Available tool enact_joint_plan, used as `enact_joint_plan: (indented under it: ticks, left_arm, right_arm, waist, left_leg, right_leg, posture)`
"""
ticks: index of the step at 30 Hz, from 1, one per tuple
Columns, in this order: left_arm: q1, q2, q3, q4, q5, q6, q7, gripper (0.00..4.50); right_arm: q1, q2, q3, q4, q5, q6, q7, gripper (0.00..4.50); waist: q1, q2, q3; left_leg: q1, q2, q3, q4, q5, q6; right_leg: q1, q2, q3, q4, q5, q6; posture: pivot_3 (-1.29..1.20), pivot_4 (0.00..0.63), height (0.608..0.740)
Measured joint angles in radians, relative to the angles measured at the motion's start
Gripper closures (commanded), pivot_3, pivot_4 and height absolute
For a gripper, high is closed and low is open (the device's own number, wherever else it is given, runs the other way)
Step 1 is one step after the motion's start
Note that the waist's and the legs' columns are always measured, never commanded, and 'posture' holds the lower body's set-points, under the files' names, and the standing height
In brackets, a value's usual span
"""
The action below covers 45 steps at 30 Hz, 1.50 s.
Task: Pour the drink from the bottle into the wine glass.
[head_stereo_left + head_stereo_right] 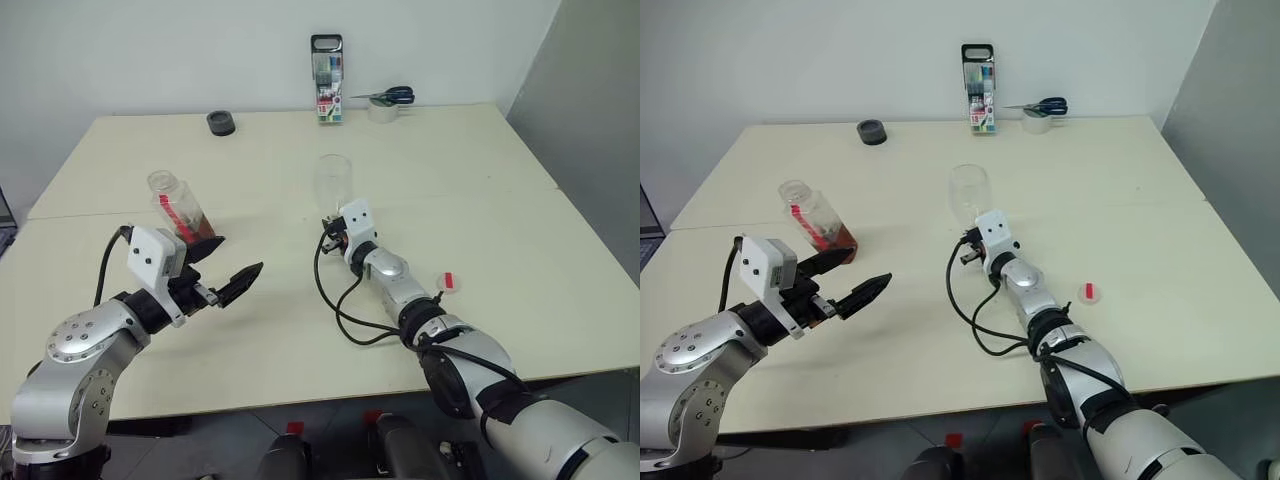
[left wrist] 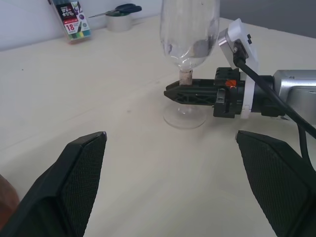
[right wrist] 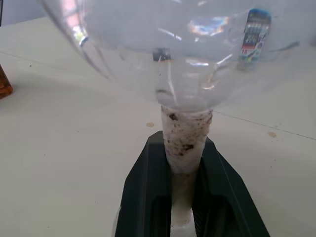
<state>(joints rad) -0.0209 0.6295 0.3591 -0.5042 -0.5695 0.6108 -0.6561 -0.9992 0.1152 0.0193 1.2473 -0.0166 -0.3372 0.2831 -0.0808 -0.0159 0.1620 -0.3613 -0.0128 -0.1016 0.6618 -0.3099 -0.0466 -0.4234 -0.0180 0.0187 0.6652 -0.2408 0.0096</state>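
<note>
The bottle [image 1: 181,209] stands on the table at the left with its neck uncapped and the amber-brown drink [image 1: 201,228] low inside it. My left gripper [image 1: 228,265] is open just in front of the bottle and holds nothing. The wine glass [image 1: 335,180] stands at mid-table, clear and with no liquid in it. My right gripper [image 1: 330,222] is shut on the stem [image 3: 185,138] just above the foot. The left wrist view shows the glass [image 2: 190,29] with the right gripper [image 2: 185,94] clamped on it.
A pale cap with a red strip [image 1: 448,281] lies on the table to the right of my right arm. At the back edge stand a marker pack [image 1: 327,78], scissors on a tape roll [image 1: 385,100] and a black round object [image 1: 221,123]. A grey wall borders the right side.
</note>
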Motion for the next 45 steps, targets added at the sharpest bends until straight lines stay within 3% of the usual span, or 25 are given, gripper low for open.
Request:
enact_joint_plan:
  ticks: [11, 12, 16, 20, 26, 31, 37, 45]
  left_arm:
    - [-0.03, 0.022, -0.026, 0.053, -0.019, 0.005, -0.033, 0.0]
    - [-0.034, 0.022, -0.029, 0.065, -0.017, -0.003, -0.034, 0.0]
    - [-0.036, 0.023, -0.036, 0.096, -0.006, -0.018, -0.036, 0.0]
    - [-0.041, 0.023, -0.032, 0.128, 0.003, -0.041, -0.025, 0.0]
    - [-0.054, 0.002, -0.004, 0.226, 0.06, -0.11, 0.04, 0.0]
    - [-0.063, -0.03, 0.002, 0.331, 0.14, -0.191, 0.122, 0.0]
    - [-0.141, -0.057, 0.007, 0.447, 0.184, -0.258, 0.199, 0.0]
    - [-0.269, -0.049, -0.003, 0.631, 0.214, -0.342, 0.174, 0.0]
  right_arm:
    - [0.066, -0.014, 0.014, 0.001, -0.04, -0.03, 0.022, 0.13]
    - [0.079, -0.018, 0.018, -0.012, -0.042, -0.042, 0.027, 0.02]
    - [0.158, -0.062, 0.021, -0.116, -0.037, -0.064, 0.078, 0.02]
    - [0.361, -0.17, 0.021, -0.451, 0.019, 0.038, 0.193, 0.02]
    - [0.666, -0.35, 0.055, -1.192, 0.141, 0.461, 0.314, 0.02]
    - [0.698, -0.529, 0.059, -1.656, 0.4, 0.841, 0.435, 0.02]
    - [0.598, -0.643, -0.003, -1.798, 0.644, 1.071, 0.494, 0.02]
    - [0.625, -0.619, -0.004, -1.836, 0.699, 1.133, 0.393, 0.02]
  waist:
    - [0.0, 0.0, 0.0]
    - [0.0, 0.0, 0.0]
    - [0.008, 0.0, 0.0]
    - [0.032, 0.0, 0.0]
    - [0.039, 0.002, 0.001]
    - [0.042, 0.002, 0.001]
    - [0.052, 0.0, 0.0]
    - [0.053, 0.0, 0.0]
  left_leg:
    - [0.0, 0.0, 0.001, 0.0, 0.0, 0.0]
    - [0.0, 0.0, 0.001, 0.0, 0.0, -0.001]
    - [0.0, -0.001, 0.0, 0.0, 0.0, 0.0]
    - [-0.001, -0.002, -0.003, 0.001, 0.0, 0.0]
    - [-0.001, 0.0, -0.003, 0.0, -0.001, 0.002]
    - [0.001, 0.0, -0.004, 0.001, -0.002, 0.003]
    - [0.0, -0.001, -0.003, 0.002, -0.002, 0.003]
    - [-0.001, -0.001, -0.003, 0.002, -0.001, 0.003]
  right_leg:
    - [0.0, 0.0, -0.001, 0.0, 0.0, 0.0]
    - [0.001, 0.0, -0.001, -0.001, 0.0, 0.0]
    - [0.002, 0.0, -0.001, -0.001, 0.0, 0.0]
    - [0.002, -0.001, -0.001, -0.002, 0.0, 0.0]
    - [0.001, 0.0, -0.001, -0.002, 0.0, 0.0]
    - [0.003, 0.0, -0.003, -0.002, 0.0, 0.001]
    - [0.004, 0.0, -0.005, -0.003, 0.0, 0.001]
    - [0.003, 0.0, -0.005, -0.002, 0.0, 0.001]
  posture:
    - [0.0, 0.15, 0.74]
    - [0.0, 0.15, 0.74]
    - [0.0, 0.15, 0.74]
    - [0.0, 0.15, 0.74]
    - [0.0, 0.15, 0.74]
    - [0.0, 0.15, 0.74]
    - [0.0, 0.15, 0.74]
    - [0.0, 0.15, 0.74]
